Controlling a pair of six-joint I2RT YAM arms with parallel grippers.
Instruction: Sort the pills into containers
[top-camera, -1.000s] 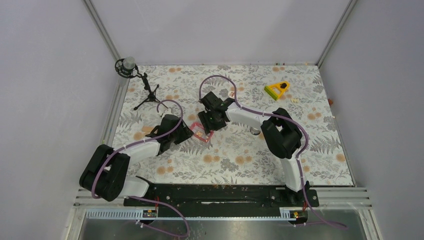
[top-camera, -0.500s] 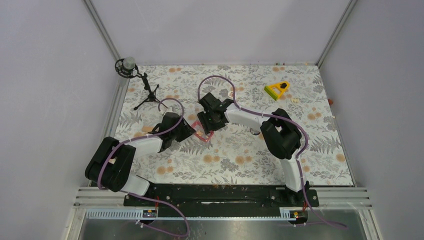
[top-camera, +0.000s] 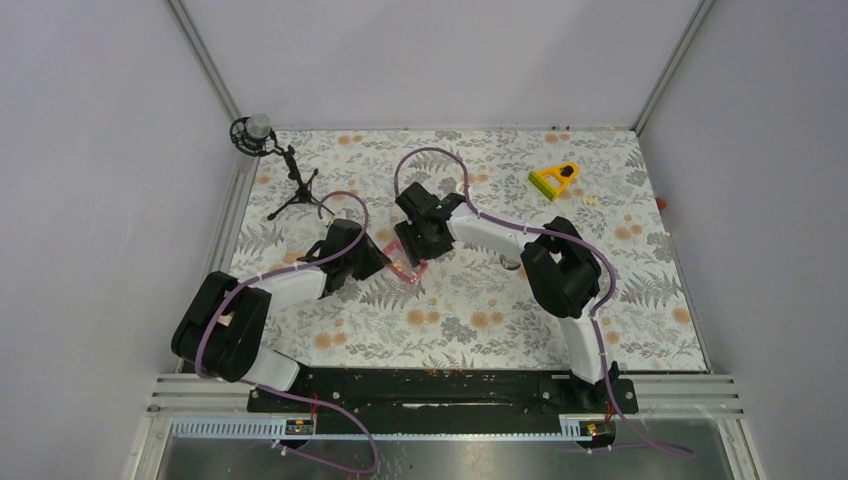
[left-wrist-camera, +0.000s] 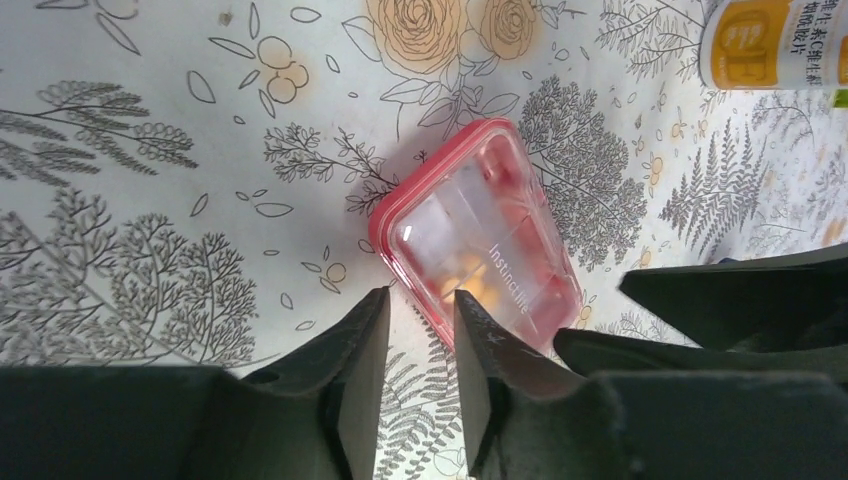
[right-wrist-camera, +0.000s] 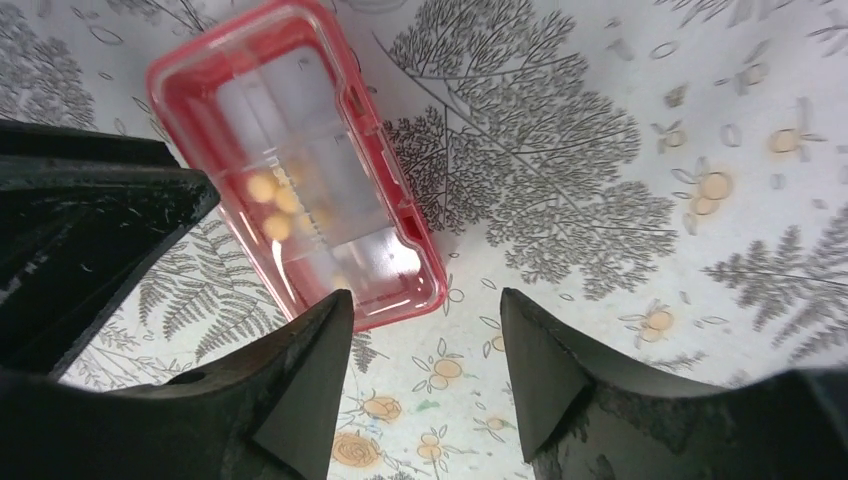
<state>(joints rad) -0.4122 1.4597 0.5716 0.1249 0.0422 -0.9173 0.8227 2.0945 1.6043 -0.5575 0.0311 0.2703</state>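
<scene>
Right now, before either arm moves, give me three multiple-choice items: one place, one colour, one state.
1. Where on the cloth lies the yellow tool? A) far right part B) near left corner C) dead centre
2. The pill tray rim's colour? A) blue B) red-pink C) green
3. The right gripper jaws? A) shut on the tray B) shut on the tool C) open, gripping nothing
Key: A, the top view shows it far and right; B, both wrist views show red-pink; C, a wide gap stands between them, nothing clamped.

Overhead cam; both wrist cams share tray (left-wrist-camera: 430, 235).
</scene>
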